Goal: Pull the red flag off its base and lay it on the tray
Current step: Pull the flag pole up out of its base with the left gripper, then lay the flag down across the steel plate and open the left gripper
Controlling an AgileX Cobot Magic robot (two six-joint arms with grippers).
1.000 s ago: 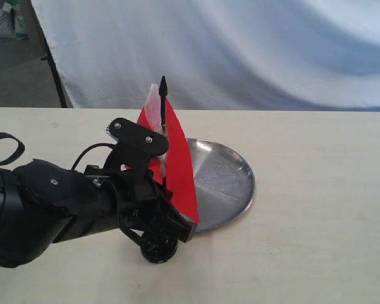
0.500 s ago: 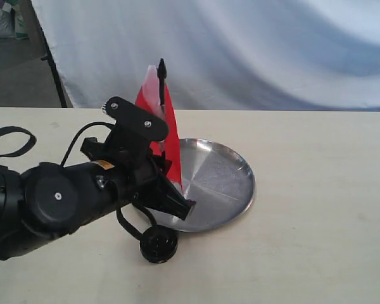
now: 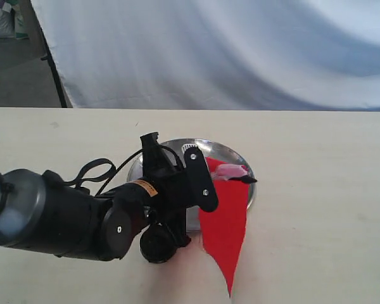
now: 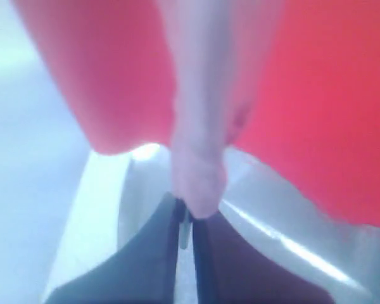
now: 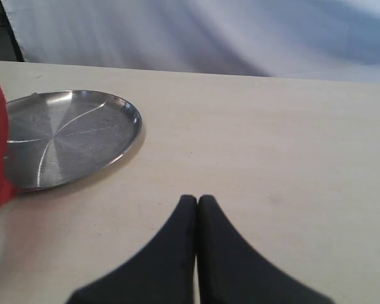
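Container check: you have one tray [image 3: 228, 151] on the table [image 3: 316, 190]. The black stick of the red flag [image 3: 225, 221] lies level over the tray with its tip near the right rim. The cloth hangs past the near rim towards the table. I cannot tell whether the stick touches the steel.

Count:
- One flag, clear of its base.
- One base [image 3: 157, 246], on the table just beside the tray's near rim and partly under your left arm.
- Two grippers.

Your left gripper [image 4: 187, 218] is clenched on the flag at its whitish strip. Your right gripper [image 5: 197, 201] has its fingers pressed together on nothing, well apart from the tray.
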